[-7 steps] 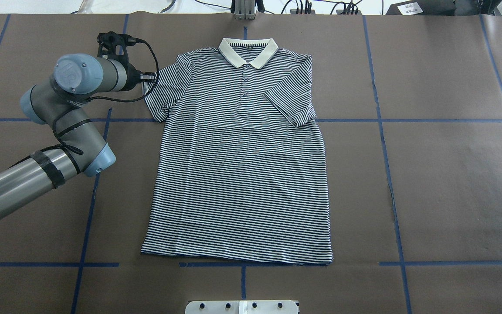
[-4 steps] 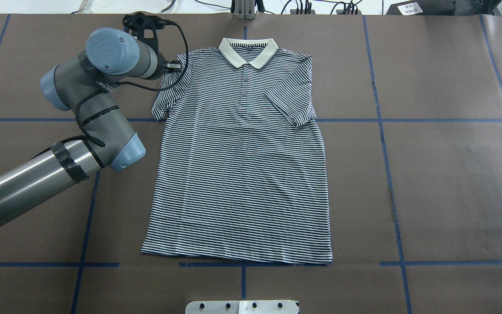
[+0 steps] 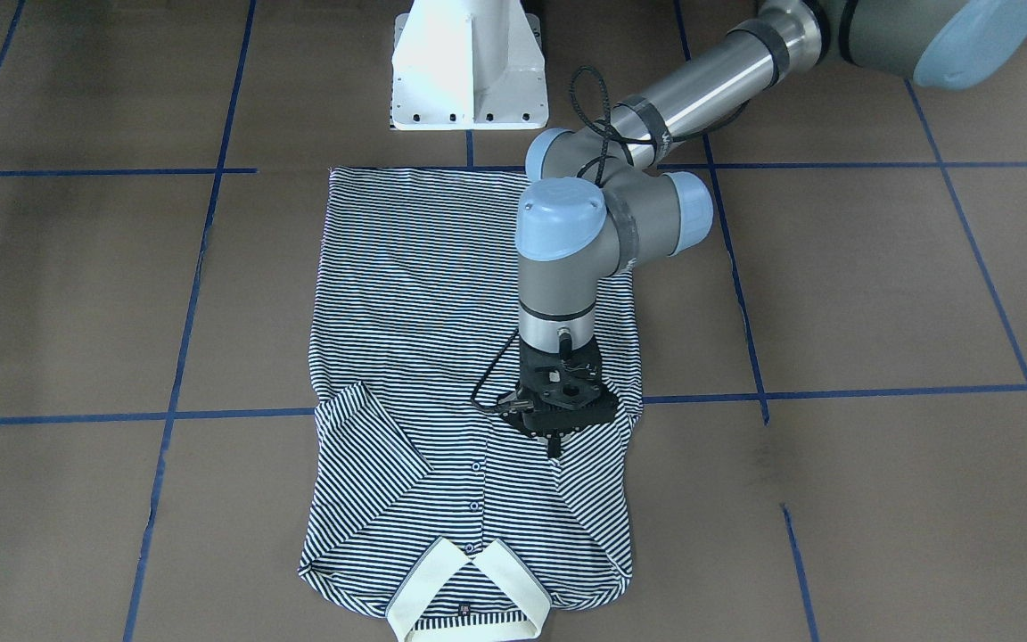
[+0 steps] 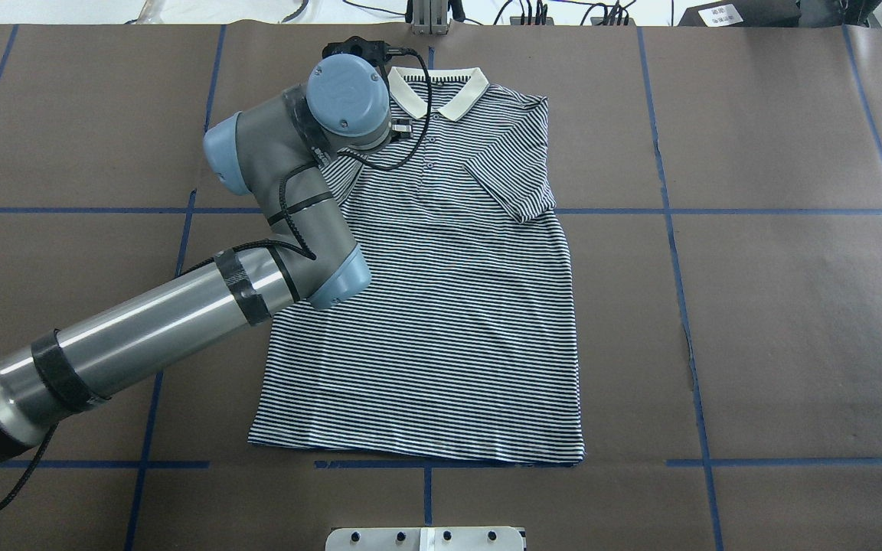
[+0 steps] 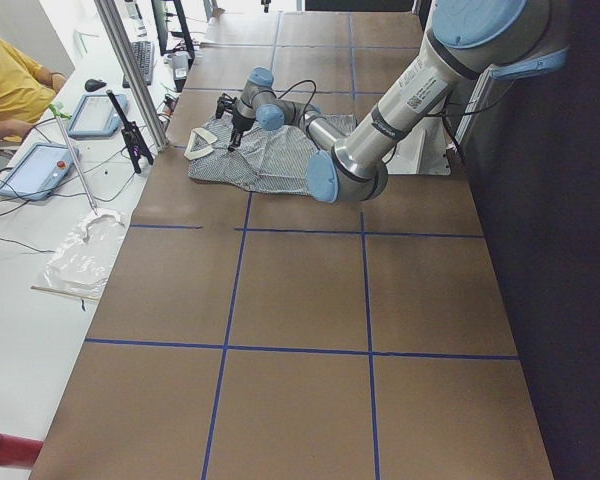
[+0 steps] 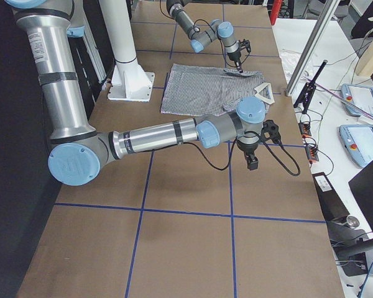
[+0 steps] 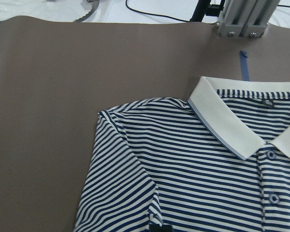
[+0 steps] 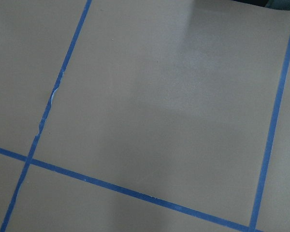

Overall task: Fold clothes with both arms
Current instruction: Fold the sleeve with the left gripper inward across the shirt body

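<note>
We are watching the navy-and-white striped polo shirt [image 4: 426,306] lying flat on the brown paper surface [image 4: 778,321], hem nearest. Farther, the black left hand [image 3: 555,442] is pinching its left sleeve [image 7: 121,183] over the chest; overpulling risks rumpling. The black right hand's opening we cannot tell.

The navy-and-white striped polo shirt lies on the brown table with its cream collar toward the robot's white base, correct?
No. The striped polo shirt lies on the brown table with its cream collar away from the robot's white base, as the front-facing view shows.
</note>
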Controlling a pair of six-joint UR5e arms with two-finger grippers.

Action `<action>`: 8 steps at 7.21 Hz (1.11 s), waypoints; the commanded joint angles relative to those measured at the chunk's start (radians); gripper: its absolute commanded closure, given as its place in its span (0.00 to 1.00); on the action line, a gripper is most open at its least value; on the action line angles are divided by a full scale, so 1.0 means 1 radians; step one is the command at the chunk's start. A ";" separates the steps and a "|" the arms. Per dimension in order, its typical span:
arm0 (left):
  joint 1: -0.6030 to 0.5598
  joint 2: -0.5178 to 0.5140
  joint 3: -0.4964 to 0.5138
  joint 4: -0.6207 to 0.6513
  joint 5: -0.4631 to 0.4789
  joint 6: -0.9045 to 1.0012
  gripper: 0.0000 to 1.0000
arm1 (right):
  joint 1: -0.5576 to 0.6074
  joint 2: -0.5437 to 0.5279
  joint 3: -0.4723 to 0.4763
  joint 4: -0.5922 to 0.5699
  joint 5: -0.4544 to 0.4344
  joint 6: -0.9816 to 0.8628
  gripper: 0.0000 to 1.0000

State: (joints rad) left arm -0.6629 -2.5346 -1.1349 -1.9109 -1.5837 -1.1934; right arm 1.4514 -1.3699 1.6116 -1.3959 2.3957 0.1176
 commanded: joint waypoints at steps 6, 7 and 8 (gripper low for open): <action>-0.010 0.237 -0.358 -0.037 -0.142 0.337 0.00 | -0.215 0.002 0.274 0.000 -0.085 0.513 0.00; -0.011 0.332 -0.475 -0.037 -0.151 0.342 0.00 | -0.344 -0.006 0.363 0.000 -0.195 0.703 0.00; -0.011 0.426 -0.578 -0.037 -0.159 0.342 0.00 | -0.479 -0.030 0.443 -0.002 -0.298 0.852 0.00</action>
State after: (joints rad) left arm -0.6726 -2.2224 -1.5800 -1.9486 -1.7281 -0.8594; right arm 1.1304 -1.3795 1.9520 -1.3963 2.2201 0.7692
